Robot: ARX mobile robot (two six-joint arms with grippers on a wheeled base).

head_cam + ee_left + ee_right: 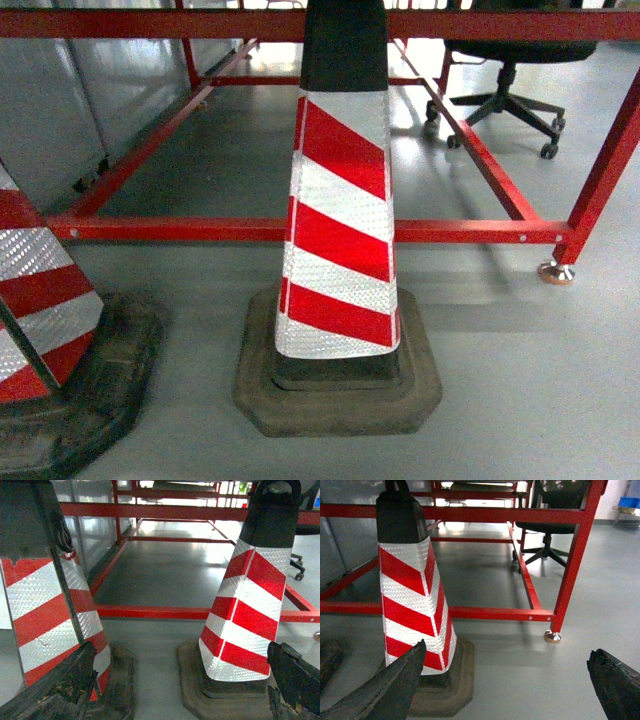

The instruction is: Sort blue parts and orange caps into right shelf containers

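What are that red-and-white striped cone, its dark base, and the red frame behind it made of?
Red-and-white striped cone: probably plastic with reflective sheeting, given its glittering prismatic texture. Dark base: likely rubber, matte and scuffed. Red frame: apparently painted metal tubing, glossy, bolted, on a metal foot.

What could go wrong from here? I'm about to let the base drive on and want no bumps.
The traffic cone stands directly ahead, with a second cone to the left; driving on would likely hit them. The red frame runs low behind them. Both grippers, left and right, are open and empty.
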